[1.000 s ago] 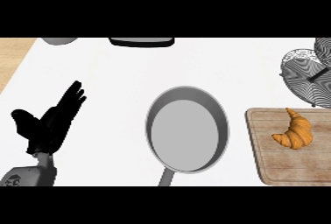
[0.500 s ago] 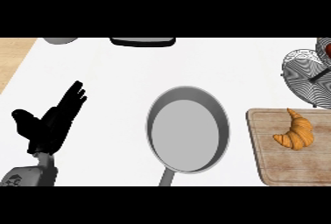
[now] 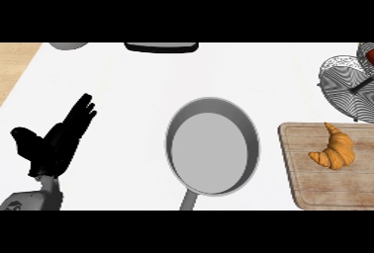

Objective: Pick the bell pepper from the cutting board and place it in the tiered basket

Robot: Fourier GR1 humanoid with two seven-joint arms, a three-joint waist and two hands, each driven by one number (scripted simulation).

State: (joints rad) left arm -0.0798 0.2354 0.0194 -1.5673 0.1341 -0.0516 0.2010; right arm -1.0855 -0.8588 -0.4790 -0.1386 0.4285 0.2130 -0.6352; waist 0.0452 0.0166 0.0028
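Countertop, white, seen from steeply above. At the lower left of the frame we see our left hand [image 3: 55, 141], black, fingers straight and slightly spread, thumb out to the side, holding nothing; it rests there near the edge. Our right hand does not show anywhere in the frame.

In the middle sits a grey frying pan [image 3: 212, 146], its handle pointing toward the bottom edge. At the right edge lies a wooden cutting board [image 3: 306, 188], and on it rests a golden-brown croissant [image 3: 335, 147], curved, toward the board's upper part. We see no bell pepper on the board; the croissant is the only thing there, but the bell pepper is the thing to be moved. At the upper right, partly cut off by the frame, stands the wire tiered basket [image 3: 349, 89], just above the board, with something dark red barely showing at its top corner.

We judge the right hand should leave the croissant alone, as the bell pepper, the dark red thing, is already in the basket.
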